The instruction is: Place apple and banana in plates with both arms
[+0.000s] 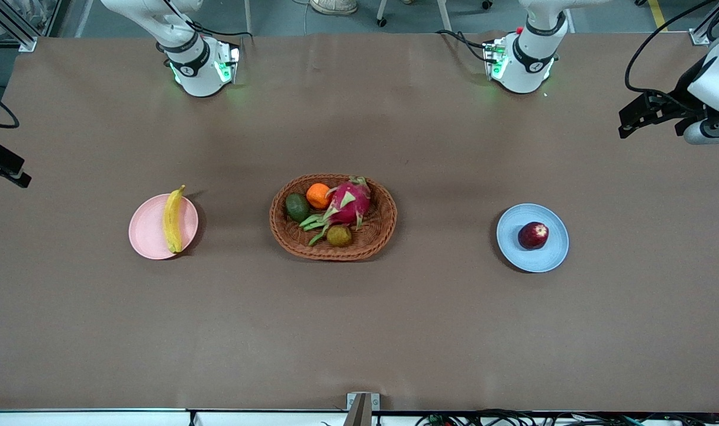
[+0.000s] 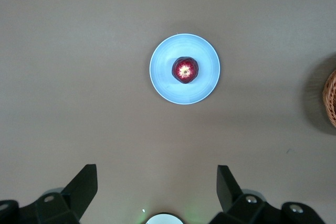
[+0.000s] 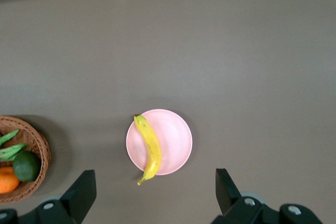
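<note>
Banana [image 1: 173, 220] lies on the pink plate [image 1: 149, 236] toward the right arm's end of the table, one tip over the rim. The wicker basket [image 1: 383, 228] sits between the plates. The apple [image 1: 533, 235] rests on the blue plate [image 1: 551, 251]. Both placements look done. The right gripper [image 3: 152, 195] and left gripper [image 2: 156, 192] hang high over the table, fingers wide apart, holding nothing.

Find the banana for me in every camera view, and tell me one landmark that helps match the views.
Front view: the banana lies across the pink plate, toward the right arm's end of the table.
Left wrist view: not in it; the apple on the blue plate and the edge of the wicker basket show.
Right wrist view: the banana lies on the pink plate.
Shared landmark: the wicker basket.
</note>
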Robot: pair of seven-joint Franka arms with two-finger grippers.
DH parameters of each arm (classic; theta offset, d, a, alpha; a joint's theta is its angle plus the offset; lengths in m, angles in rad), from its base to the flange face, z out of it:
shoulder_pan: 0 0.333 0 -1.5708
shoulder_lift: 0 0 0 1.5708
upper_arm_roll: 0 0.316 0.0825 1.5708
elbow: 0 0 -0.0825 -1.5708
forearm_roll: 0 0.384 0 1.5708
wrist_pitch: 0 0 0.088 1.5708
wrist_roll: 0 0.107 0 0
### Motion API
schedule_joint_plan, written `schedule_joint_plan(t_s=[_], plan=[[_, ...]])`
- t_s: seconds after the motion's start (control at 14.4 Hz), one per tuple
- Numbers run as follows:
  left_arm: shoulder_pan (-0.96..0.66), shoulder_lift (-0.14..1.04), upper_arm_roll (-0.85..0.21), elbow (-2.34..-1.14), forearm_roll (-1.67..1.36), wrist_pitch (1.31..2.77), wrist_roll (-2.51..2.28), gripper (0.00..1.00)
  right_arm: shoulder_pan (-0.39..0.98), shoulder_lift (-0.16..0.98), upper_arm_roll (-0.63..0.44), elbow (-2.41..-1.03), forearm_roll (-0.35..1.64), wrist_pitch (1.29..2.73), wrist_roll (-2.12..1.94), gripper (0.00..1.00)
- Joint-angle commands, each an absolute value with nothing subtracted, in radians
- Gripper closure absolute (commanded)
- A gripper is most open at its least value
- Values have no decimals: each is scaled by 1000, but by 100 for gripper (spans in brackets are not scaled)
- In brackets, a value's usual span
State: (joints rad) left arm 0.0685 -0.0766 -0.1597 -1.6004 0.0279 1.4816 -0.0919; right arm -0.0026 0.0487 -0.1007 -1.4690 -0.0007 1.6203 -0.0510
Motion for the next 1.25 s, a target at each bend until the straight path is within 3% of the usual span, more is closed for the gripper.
schedule_joint_plan(t_s=[0.0, 0.35, 0.69, 1.18], plan=[[75, -61, -161, -1569, 18, 1473, -77, 0, 15, -3, -112, -1529, -9, 1597, 12, 0], [74, -61, -161, -1571, 21, 1473, -78, 0, 15, -17, -112, -1554, -12, 1606, -11, 0], [66, -61, -164, -1571, 20, 1473, -95, 0, 18, -109, -110, -1683, -17, 1681, -11, 0], [61, -60, -167, -1572, 14, 1473, -101, 0, 18, -110, -110, -1683, -20, 1672, -14, 0]])
